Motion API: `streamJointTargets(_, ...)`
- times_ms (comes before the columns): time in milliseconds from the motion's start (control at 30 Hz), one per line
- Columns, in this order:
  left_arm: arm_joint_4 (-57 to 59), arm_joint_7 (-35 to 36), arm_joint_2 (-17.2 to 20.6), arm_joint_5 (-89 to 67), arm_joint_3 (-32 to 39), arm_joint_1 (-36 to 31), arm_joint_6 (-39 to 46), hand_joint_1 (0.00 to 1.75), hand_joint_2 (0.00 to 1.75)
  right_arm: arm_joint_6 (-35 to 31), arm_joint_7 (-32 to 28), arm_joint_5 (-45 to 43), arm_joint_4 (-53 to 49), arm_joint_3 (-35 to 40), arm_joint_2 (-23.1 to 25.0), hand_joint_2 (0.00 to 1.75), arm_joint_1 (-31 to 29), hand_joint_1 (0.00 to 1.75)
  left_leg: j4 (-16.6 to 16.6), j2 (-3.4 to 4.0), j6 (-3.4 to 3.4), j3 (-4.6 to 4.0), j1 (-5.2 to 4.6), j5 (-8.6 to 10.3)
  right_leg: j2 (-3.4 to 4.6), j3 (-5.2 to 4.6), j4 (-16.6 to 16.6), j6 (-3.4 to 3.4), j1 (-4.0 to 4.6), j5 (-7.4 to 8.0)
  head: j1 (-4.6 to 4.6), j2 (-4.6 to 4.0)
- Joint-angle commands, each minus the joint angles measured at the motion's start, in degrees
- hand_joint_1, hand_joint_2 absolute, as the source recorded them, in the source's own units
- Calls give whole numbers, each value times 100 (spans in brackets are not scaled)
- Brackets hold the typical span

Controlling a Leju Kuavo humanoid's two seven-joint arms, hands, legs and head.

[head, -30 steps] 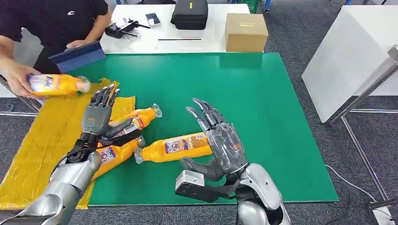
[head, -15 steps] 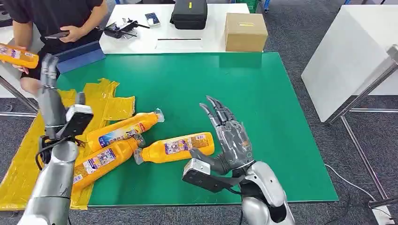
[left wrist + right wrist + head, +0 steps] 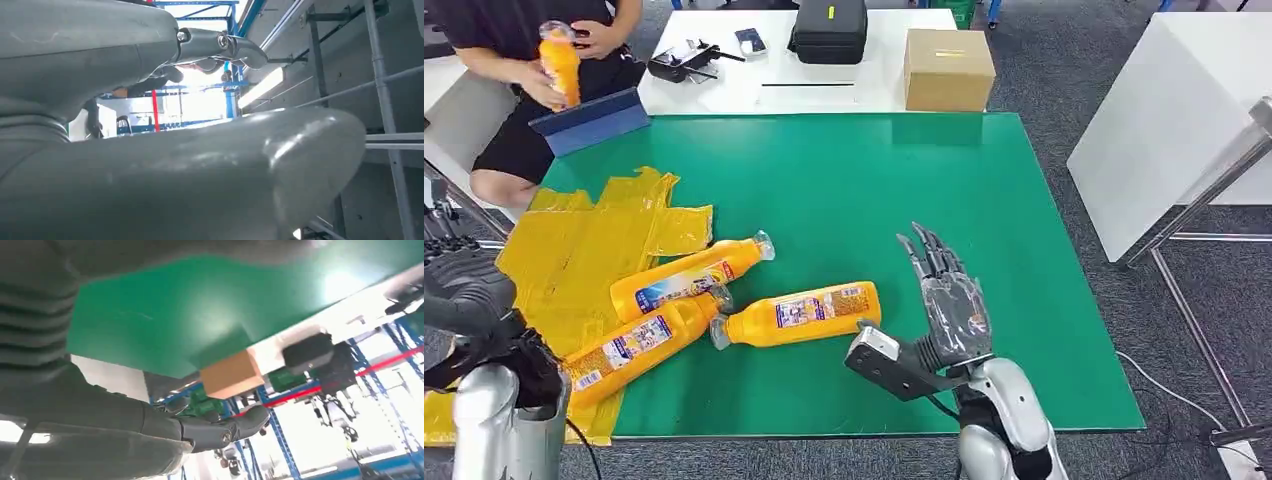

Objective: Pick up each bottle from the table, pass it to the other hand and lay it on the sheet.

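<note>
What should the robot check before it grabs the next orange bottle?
1. Right hand empty, fingers apart: ok.
2. Nearest bottle lying free on the green table, beside the right hand: ok.
3. Left hand ready to receive: cannot tell, it is at the picture's edge.
4. Yellow sheet has bare room: ok.
5. Person clear of the table: ok, holding a bottle away from it.

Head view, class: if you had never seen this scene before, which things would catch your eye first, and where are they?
Three orange bottles lie on their sides in a cluster at the near left of the green table, the leftmost partly on the crumpled yellow sheet. Just right of them the robot's right hand is raised, fingers spread, holding nothing. At the far left corner a person holds a fourth orange bottle upright.
</note>
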Motion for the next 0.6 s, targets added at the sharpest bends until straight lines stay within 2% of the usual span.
streamJointTargets(33, 167, 4, -96, -92, 202, -40, -127, 0, 0, -101, 103, 168, 1358, 82, -381, 175, -353, 0, -8, 6, -6, 18, 2, -1, 2, 19, -11, 0, 2, 2, 0, 0)
streamJointTargets(300, -5, -115, -85, -145, 157, 362, -120, 0, 0, -268, 72, 139, 2144, 473, -751, 175, -350, 0, -12, 7, -4, 25, -1, -2, 4, 26, -13, 1, -1, 0, 0, 0)
streamJointTargets(367, -39, -161, -83, -148, 171, 458, -118, 0, 0, -309, 82, 153, 2253, 520, -767, 175, -390, 0, -19, 14, -8, 43, -4, -7, 7, 41, -19, 3, -4, -4, 0, 0)
streamJointTargets(600, -69, -192, -131, -141, 173, 512, -127, 0, 0, -321, 201, 270, 2492, 694, -776, 175, -682, 0, -6, 6, -7, 16, -3, -2, 2, 16, -5, 1, -3, 0, 0, 0)
